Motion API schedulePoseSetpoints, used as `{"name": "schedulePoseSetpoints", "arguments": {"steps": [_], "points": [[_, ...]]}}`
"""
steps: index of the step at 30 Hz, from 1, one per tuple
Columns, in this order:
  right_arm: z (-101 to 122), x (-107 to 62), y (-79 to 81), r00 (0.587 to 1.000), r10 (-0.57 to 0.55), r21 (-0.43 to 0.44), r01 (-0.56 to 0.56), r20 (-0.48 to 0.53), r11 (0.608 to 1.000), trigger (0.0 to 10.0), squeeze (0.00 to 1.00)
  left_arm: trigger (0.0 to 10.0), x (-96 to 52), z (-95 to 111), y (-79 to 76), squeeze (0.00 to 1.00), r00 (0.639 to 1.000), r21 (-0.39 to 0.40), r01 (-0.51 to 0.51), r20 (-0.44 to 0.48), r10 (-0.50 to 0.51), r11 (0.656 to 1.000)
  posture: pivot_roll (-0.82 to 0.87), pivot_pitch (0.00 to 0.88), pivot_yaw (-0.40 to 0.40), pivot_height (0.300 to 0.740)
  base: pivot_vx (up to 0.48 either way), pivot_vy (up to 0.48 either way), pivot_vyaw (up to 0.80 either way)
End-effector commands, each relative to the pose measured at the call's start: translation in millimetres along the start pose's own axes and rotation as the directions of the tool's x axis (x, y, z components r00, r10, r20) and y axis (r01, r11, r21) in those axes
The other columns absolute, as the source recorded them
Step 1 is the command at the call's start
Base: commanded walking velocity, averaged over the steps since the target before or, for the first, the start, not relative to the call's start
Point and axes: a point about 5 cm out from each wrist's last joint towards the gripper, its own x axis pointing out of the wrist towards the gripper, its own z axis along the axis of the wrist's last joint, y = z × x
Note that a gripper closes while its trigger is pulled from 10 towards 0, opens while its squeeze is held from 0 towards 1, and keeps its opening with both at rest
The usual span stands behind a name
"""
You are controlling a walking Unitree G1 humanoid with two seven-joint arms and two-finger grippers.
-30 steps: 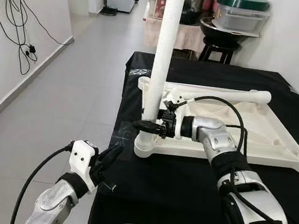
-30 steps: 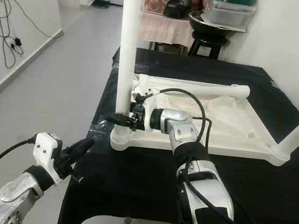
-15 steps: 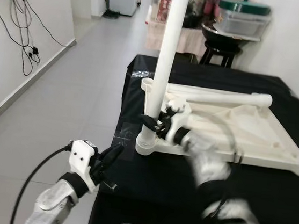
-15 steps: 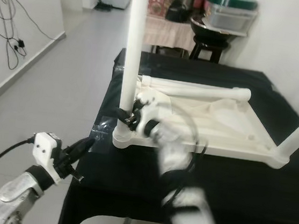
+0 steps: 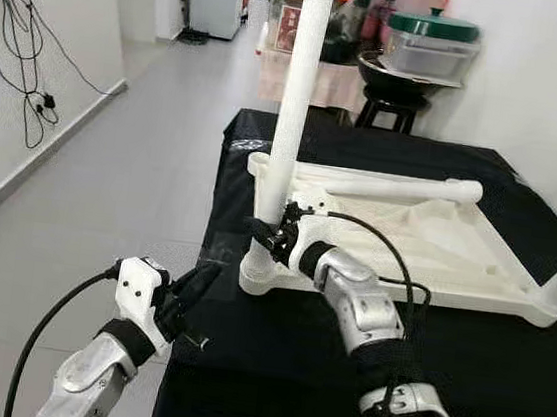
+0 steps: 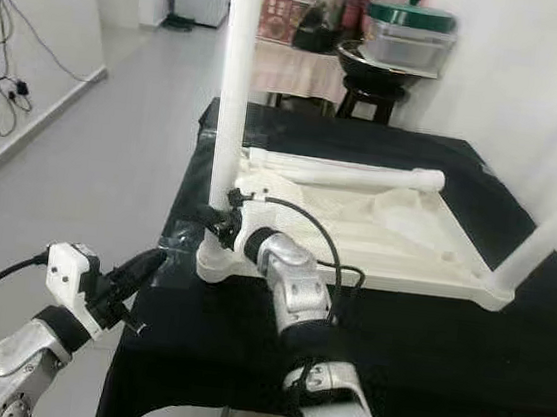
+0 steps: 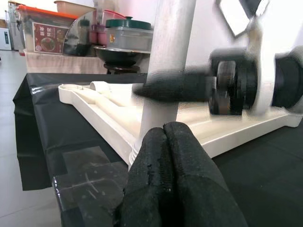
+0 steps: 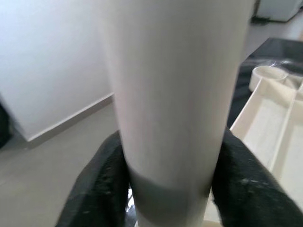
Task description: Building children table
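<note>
White plastic leg (image 5: 294, 120) stands in the upturned table's (image 5: 454, 259) corner socket, my right tool (image 5: 267, 235) clamped around its base. My left tool (image 5: 194, 285) hangs clenched nearby. Next, I'd seat it firmly.

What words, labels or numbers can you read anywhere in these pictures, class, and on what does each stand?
None can be read.
Red label on the orange-lidded storage box: it carries a picture and print, too small and blurred to read.
White table leg, upturned tabletop, green-lidded container: no text shows.
</note>
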Motion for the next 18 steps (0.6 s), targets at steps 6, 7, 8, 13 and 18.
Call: {"name": "schedulePoseSetpoints", "arguments": {"steps": [6, 7, 8, 13, 18], "points": [[34, -16.5, -26.7, 0.974, 0.224, -0.108, -0.219, 0.029, 0.97, 10.0, 1.0, 10.0, 0.9, -3, -1.7, 0.0, 1.0, -0.017, -0.005, 0.005, 0.005, 1.0, 0.08, 0.0, -0.09, 0.74, 0.0, 0.0, 0.0], [34, -16.5, -26.7, 0.974, 0.224, -0.108, -0.219, 0.029, 0.97, 10.0, 1.0, 10.0, 0.9, -3, -1.7, 0.0, 1.0, -0.017, -0.005, 0.005, 0.005, 1.0, 0.08, 0.0, -0.09, 0.74, 0.0, 0.0, 0.0], [39, -19.1, -29.1, 0.968, 0.248, -0.138, -0.242, 0.032, 0.96, 10.0, 0.0, 10.0, 0.9, -3, -1.8, 0.0, 1.0, -0.016, -0.006, 0.006, 0.006, 1.0, 0.08, 0.0, -0.091, 0.74, 0.0, 0.0, 0.0], [46, -23.7, -30.6, 0.91, 0.414, -0.19, -0.406, 0.005, 0.894, 10.0, 0.0, 10.0, 1.1, -4, -2.5, 0.0, 1.0, -0.016, -0.006, 0.008, 0.006, 1.0, 0.1, 0.0, -0.096, 0.74, 0.0, 0.0, 0.0], [43, -23.8, -31.0, 0.883, 0.468, -0.172, -0.465, -0.024, 0.868, 10.0, 0.0, 10.0, 1.2, -4, -3.3, 0.0, 1.0, -0.016, -0.003, 0.007, 0.003, 1.0, 0.1, 0.0, -0.098, 0.74, 0.0, 0.0, 0.0]]}}
